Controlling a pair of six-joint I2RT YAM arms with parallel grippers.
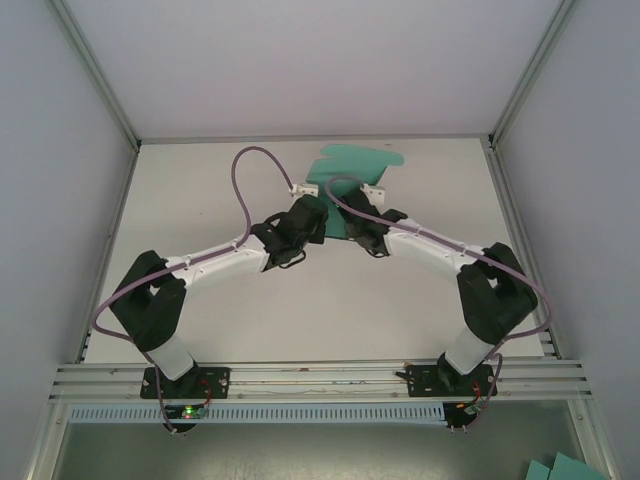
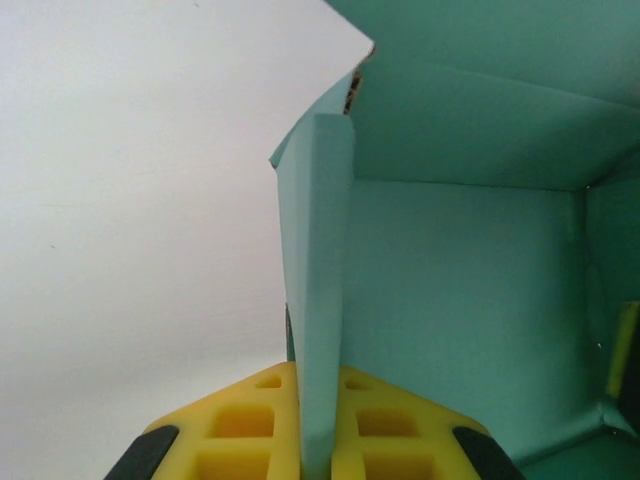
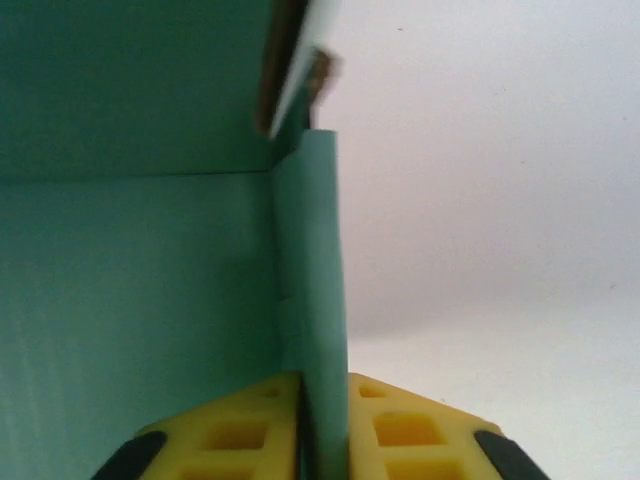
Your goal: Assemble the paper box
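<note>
The paper box is teal card, partly folded, lying at the back middle of the white table, with loose flaps spread behind it. Both arms reach in and meet at its near side. My left gripper is shut on an upright side wall of the box, yellow pads pressed to both faces. My right gripper straddles the opposite upright wall. Its jaws stand slightly apart: the right pad touches the card and a thin dark gap shows on the left. From above, the left gripper and the right gripper sit close together.
Purple cables loop over both arms. An aluminium rail runs along the near table edge, and frame posts stand at the back corners. Spare teal sheets lie below the table at the bottom right. Bare white table lies to the left.
</note>
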